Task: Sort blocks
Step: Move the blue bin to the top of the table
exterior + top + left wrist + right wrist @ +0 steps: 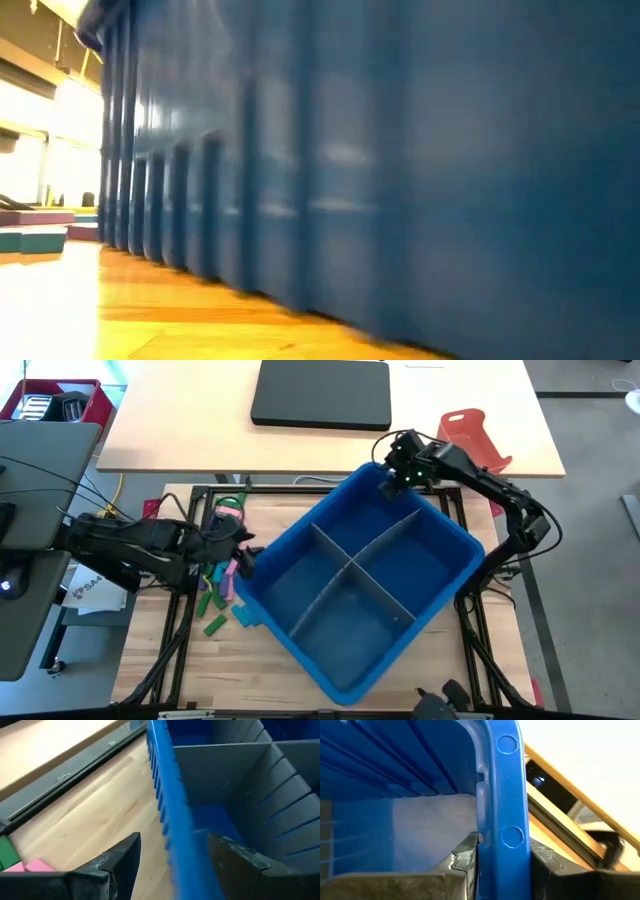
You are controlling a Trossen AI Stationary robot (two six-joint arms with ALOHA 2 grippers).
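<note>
While the blocks [221, 589] lay scattered on the wooden surface [160, 660] at the left, just beside the bin's left wall, I had both arms on the blue bin [300, 550] rather than on any piece. The green, pink and purple pieces were in a loose heap, none of them yet inside a compartment so far as I could see.

My left claw [172, 865] stood at the bin's left rim, its two fingers [125, 862] wide apart and straddling the blue wall, one outside over the wood and one inside, pinching nothing. A pink block [30, 866] and a green one [6, 851] showed just behind it. Inside, the grey divider [365, 565] split the bin into four compartments, all looking bare.

At the far right corner, my right claw [502, 857] was closed narrow on the bin's rim, one finger [465, 855] pressed to the inner face and the other to the outer. The bin sat turned at an angle across the surface, its side filling the low view. Beyond it an orange-red tray [475, 440] lay on the pale table, well apart.

I judged the step to be positioning the bin, with sorting itself not yet begun. The next move called for the right claw to release the rim once the bin was settled, and for the left to swing clear of the wall, drop over the heap and close on a single piece.
</note>
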